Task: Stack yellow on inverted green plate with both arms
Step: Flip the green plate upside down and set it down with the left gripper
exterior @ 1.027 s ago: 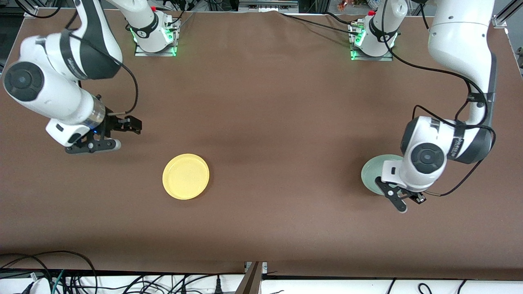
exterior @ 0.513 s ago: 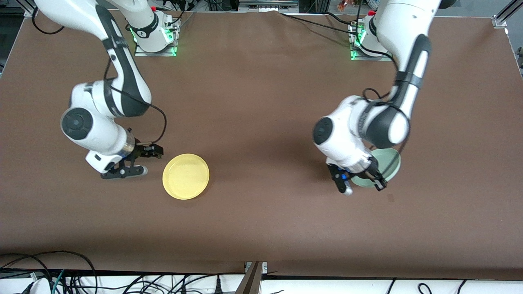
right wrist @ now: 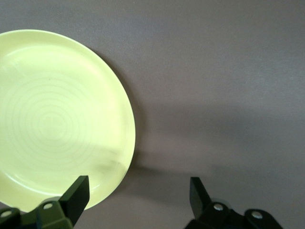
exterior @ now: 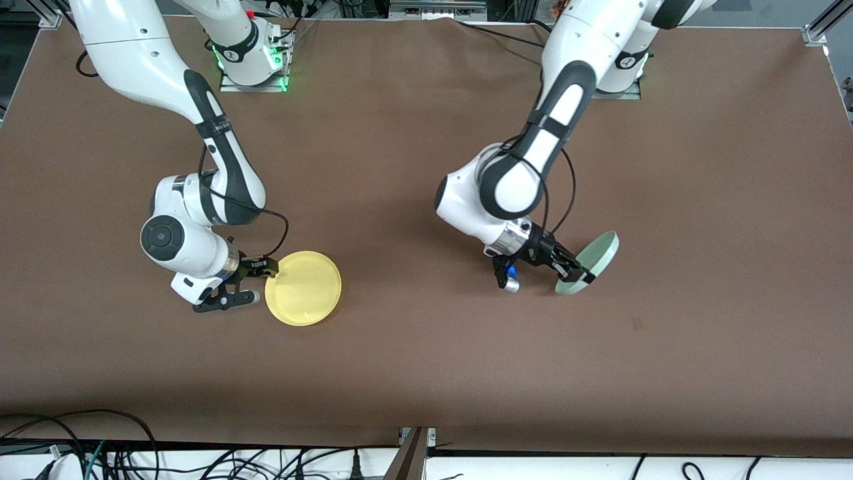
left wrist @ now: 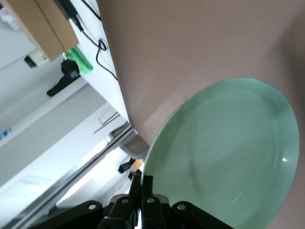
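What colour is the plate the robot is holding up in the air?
Pale mint green. The green plate shows best in the left wrist view, gripped at its rim by the left hand.

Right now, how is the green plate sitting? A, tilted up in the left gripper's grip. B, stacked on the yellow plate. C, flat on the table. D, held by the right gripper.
A: the green plate is tipped on edge, pinched at its rim by the left gripper.
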`<action>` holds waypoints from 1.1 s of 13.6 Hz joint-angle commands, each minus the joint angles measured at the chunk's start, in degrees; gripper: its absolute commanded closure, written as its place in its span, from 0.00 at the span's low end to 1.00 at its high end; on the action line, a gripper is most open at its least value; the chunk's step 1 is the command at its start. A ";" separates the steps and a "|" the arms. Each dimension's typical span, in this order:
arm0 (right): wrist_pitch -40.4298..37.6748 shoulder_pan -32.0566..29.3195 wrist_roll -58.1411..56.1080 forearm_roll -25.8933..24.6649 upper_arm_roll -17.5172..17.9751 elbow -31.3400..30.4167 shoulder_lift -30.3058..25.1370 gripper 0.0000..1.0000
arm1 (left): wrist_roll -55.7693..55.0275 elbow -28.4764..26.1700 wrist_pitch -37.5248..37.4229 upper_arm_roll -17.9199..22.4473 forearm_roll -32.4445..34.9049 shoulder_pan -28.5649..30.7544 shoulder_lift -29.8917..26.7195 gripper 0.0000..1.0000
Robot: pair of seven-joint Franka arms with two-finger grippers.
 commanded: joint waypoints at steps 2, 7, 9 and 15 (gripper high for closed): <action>2.19 -0.44 -1.53 1.83 0.23 3.50 4.01 0.10 | -18.22 1.19 -7.18 0.98 2.65 -6.68 6.99 1.00; 2.10 -0.44 -1.71 3.76 0.23 5.71 6.30 0.28 | -18.95 1.45 -7.09 0.45 0.55 -10.20 7.09 1.00; 1.66 -0.44 -1.79 4.11 0.23 5.63 6.13 0.47 | -19.65 1.80 -6.13 0.36 -2.36 -11.17 7.09 1.00; -3.24 -1.22 -1.80 4.29 0.23 6.76 5.34 1.00 | -20.00 12.59 3.95 -0.87 -22.16 -11.00 6.65 0.00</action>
